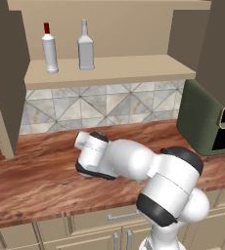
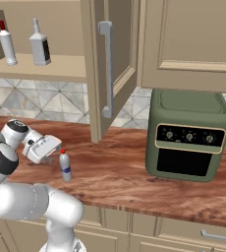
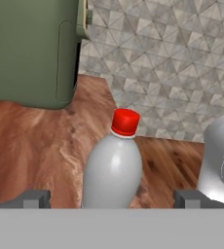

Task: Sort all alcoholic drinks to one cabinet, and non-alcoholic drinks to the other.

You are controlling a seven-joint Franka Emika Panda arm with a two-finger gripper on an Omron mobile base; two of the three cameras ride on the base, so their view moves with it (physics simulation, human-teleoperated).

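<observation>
Small red-capped bottle [image 3: 112, 170]: stands upright on the wooden counter [image 2: 129, 172], centred between the two dark finger tips in the hand view; its blue label shows in the right base view.
Jaws: spread wide, one tip on either side of the bottle and clear of it; nothing is gripped.
Gripper [image 2: 46, 146]: held low and level just beside the bottle, aimed along the counter, evidently so the fingers can close on the body below the cap.
Step in hand, as judged: the approach to grasp this non-alcoholic drink; the closing is not yet done.
Open cabinet [image 1: 104, 68]: door [image 2: 112, 64] swung out, bar handle towards the camera; the shelf carries the slender white bottle [image 1: 49, 49] and the squarish long-necked bottle [image 1: 85, 46], upright and near each other. Both alcoholic drinks appear already sorted there.
Consequence, as judged: the small bottle belongs in the other cabinet.
Green oven [image 2: 188, 135]: on the counter, well apart from the bottle.
Risk, as judged: a narrow, light bottle could tip if one finger touches first.
</observation>
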